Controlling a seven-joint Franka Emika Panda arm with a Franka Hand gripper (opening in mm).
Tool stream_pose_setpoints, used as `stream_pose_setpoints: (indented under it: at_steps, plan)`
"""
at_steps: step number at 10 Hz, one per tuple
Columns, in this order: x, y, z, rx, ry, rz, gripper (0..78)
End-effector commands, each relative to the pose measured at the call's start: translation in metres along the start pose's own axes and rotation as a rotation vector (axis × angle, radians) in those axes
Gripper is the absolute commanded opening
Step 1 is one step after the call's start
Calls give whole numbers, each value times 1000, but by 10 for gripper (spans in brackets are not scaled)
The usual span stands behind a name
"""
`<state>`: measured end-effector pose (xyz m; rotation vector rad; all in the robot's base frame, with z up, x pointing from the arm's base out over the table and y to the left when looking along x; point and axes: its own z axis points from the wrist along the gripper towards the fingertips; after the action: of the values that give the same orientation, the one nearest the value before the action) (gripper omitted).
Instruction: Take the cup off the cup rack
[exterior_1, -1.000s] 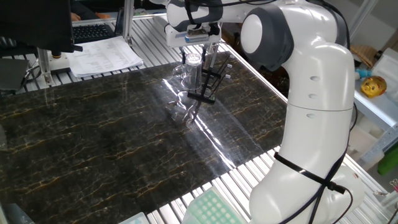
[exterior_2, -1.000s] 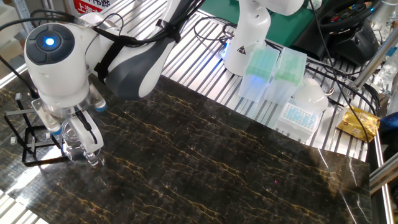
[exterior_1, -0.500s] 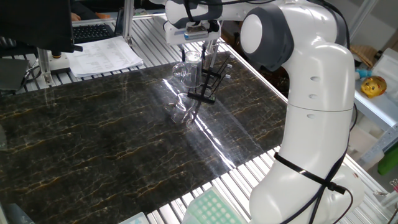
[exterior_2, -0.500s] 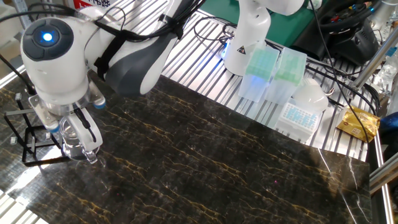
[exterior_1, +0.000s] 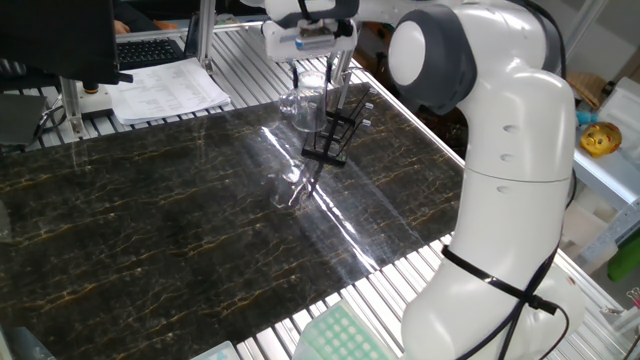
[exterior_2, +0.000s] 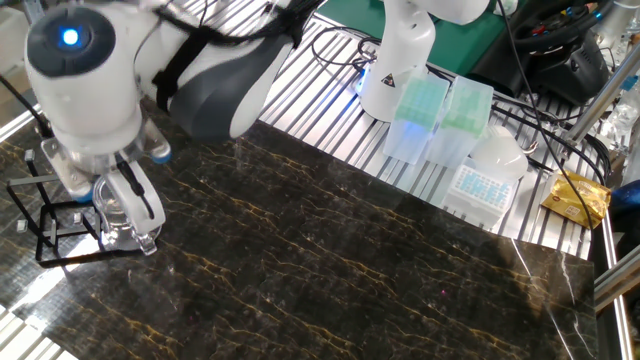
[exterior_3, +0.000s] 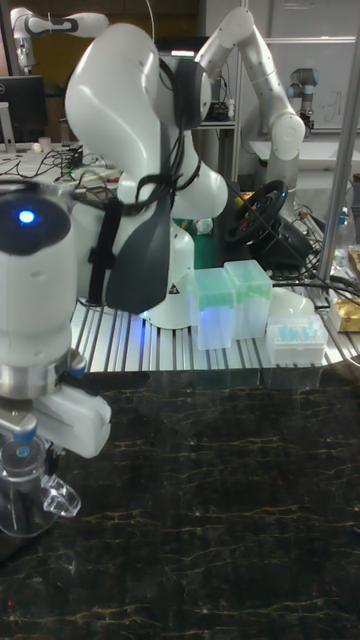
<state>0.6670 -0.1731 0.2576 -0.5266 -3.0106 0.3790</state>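
The cup (exterior_1: 303, 106) is a small clear glass mug, held in the air just left of the cup rack (exterior_1: 337, 122), a slim black stand of thin rods on a flat base. My gripper (exterior_1: 318, 78) comes down from above and is shut on the cup's rim. In the other fixed view the cup (exterior_2: 120, 218) hangs under the gripper (exterior_2: 117, 197), to the right of the cup rack (exterior_2: 40, 222). The tall fixed view shows the cup (exterior_3: 27, 494) below the gripper (exterior_3: 26, 452) at the lower left; the rack is hidden there.
A faint mirror image of the cup (exterior_1: 295, 190) shows on the glossy dark marble table (exterior_1: 180, 240). Papers (exterior_1: 165, 88) lie at the back left. Green and white tip boxes (exterior_2: 432, 115) stand past the far edge, beside the arm's base (exterior_2: 395, 60).
The gripper has risen a little with the cup in it, and the cup now hangs higher beside the rack. The rack has not moved.
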Motion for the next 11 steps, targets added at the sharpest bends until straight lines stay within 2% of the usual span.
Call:
stream_pose_setpoints:
  at_steps: [1, 3, 7, 11]
  plan:
    - [6, -5, -28, 16, -9, 8, 11]
    - [6, -5, -47, 20, -10, 15, 11]
    - [13, -2, -62, 23, -9, 24, 11]
    - [26, 11, -75, -12, -14, 18, 11]
